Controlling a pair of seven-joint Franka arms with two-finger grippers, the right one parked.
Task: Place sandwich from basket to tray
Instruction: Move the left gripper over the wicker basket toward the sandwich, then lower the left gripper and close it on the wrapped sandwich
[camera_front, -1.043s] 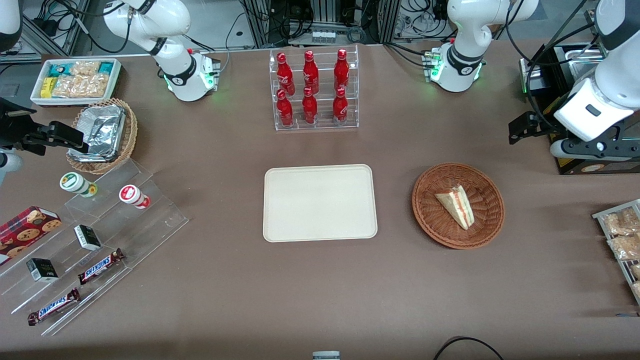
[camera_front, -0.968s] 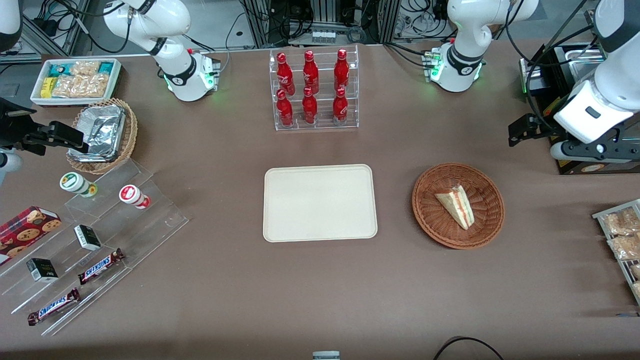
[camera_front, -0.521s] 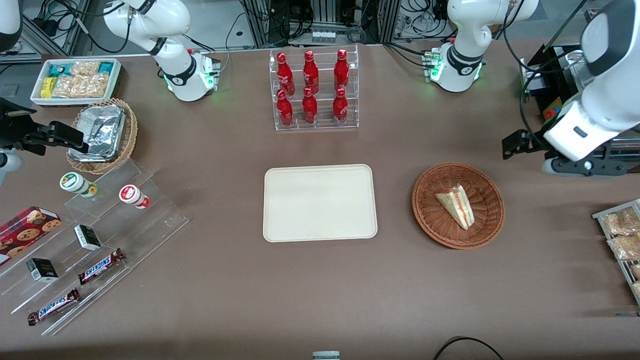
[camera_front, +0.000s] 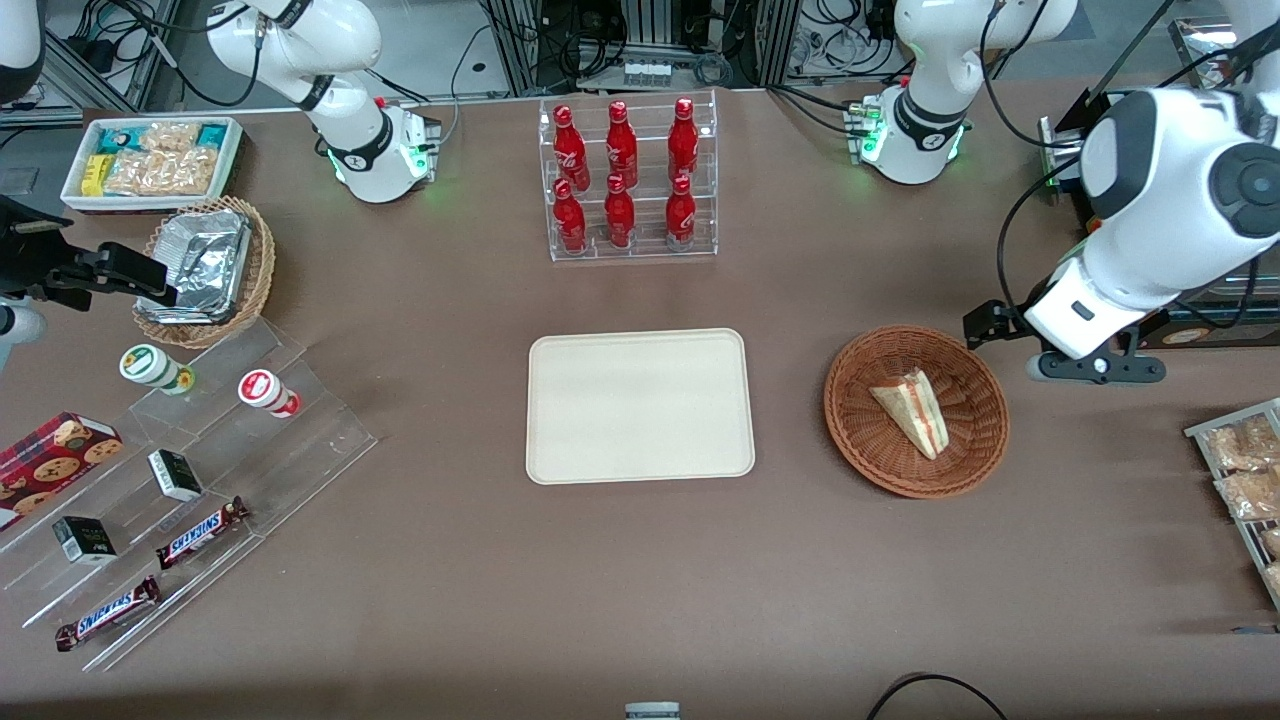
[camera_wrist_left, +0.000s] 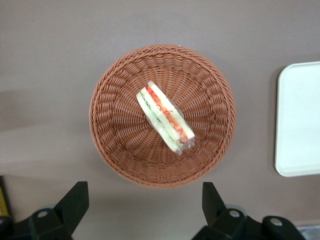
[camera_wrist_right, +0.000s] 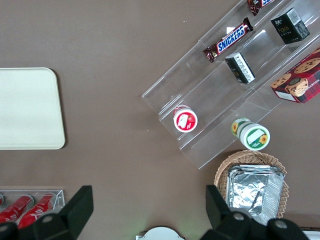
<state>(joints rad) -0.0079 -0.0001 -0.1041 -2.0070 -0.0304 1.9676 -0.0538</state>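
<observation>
The sandwich, a clear-wrapped wedge with red and green filling, lies in the round reddish-brown basket. The cream tray sits at mid-table beside the basket and holds nothing. My left gripper hangs above the table just beside the basket's rim, toward the working arm's end. In the left wrist view the gripper is open, its black fingers wide apart with bare table between them, short of the basket and the sandwich. The tray's edge shows there too.
A clear rack of red bottles stands farther from the front camera than the tray. A snack rack and a black box lie at the working arm's end. Acrylic steps with candy, a tan foil basket and a white bin lie toward the parked arm's end.
My left arm has swung in from the table's end toward the basket and nearer the front camera. The sandwich, basket and tray have not moved.
</observation>
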